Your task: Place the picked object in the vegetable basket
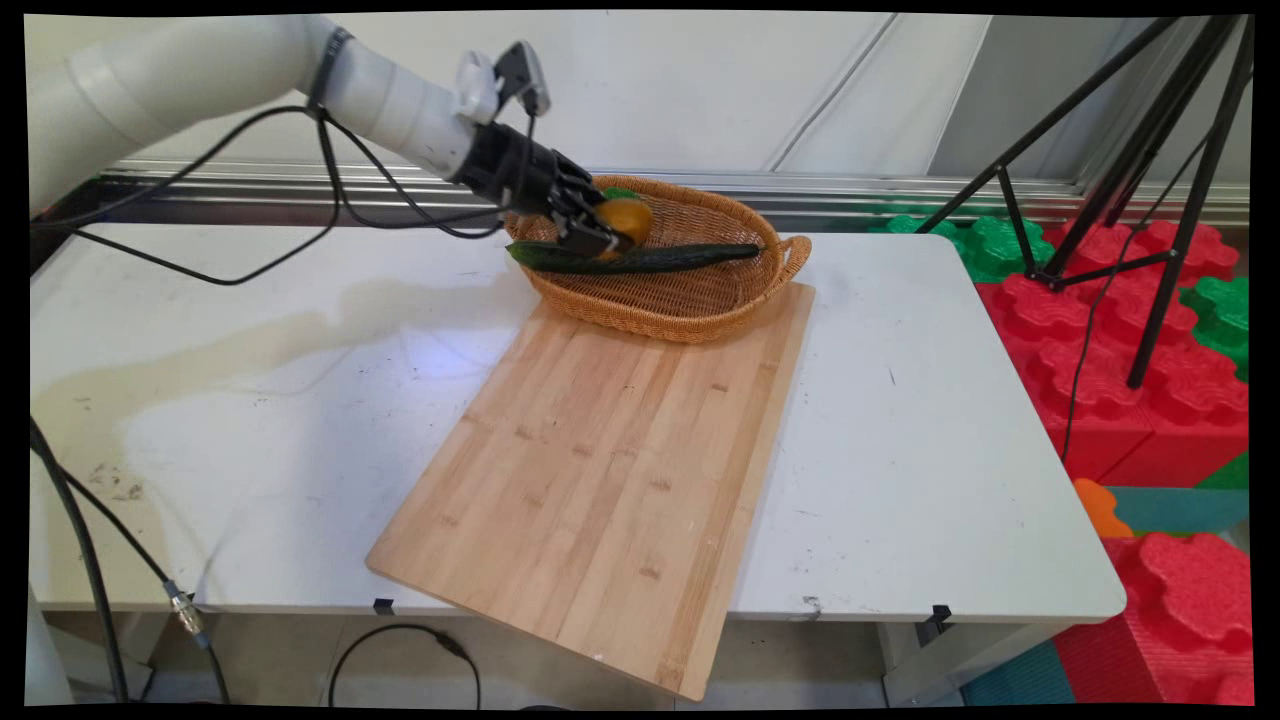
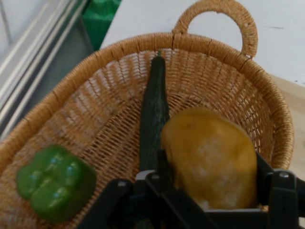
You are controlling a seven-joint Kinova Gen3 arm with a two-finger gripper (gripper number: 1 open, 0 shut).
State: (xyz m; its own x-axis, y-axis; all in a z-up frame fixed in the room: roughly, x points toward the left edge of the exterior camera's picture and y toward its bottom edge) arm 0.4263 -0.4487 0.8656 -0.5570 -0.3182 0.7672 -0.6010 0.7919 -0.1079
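Observation:
My gripper reaches into the wicker basket at the table's back and is shut on a yellow-orange fruit. In the hand view the yellow fruit fills the space between the fingers of the gripper. A long dark green cucumber lies across the basket just under the fruit, its left end over the rim. The cucumber runs up beside the fruit in the hand view. A green bell pepper rests on the basket floor to the left; in the main view only a sliver of the pepper shows.
A large wooden cutting board lies slantwise from the basket to the white table's front edge and overhangs it. A black tripod and red and green foam blocks stand to the right of the table. Black cables hang from the arm.

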